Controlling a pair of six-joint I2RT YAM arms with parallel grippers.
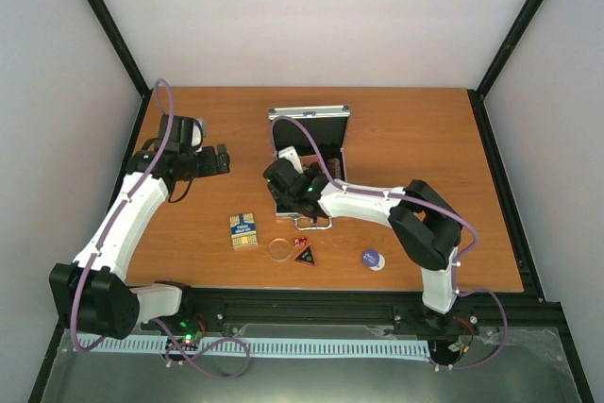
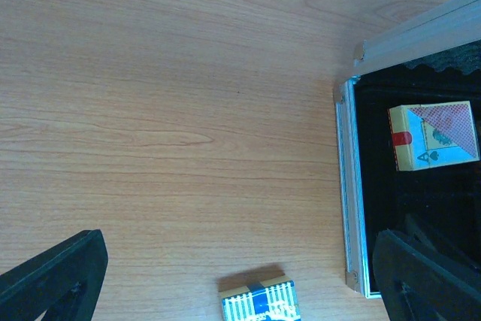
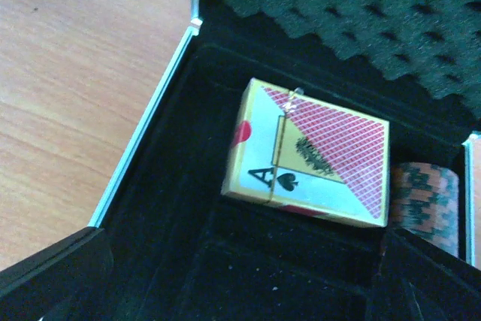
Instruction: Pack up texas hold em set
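The silver case lies open on the bench, about midway between the left and right edges and nearer the far edge; its lid stands up on the far side, lined with dark egg-crate foam; the pink deck lies slightly askew in the black-lined interior, with the brown chip stack just beside it; the right end effector hovers over the open case, fingers well apart and gripping nothing; the left end effector hangs over bare wood between the case and the left edge, fingers likewise wide apart and empty; the other pieces sit in a loose row along the near edge, outside the case; from the left come the blue-yellow deck, the clear disc, the red dice just beside the black triangle, and the blue disc nearest the right arm's base.
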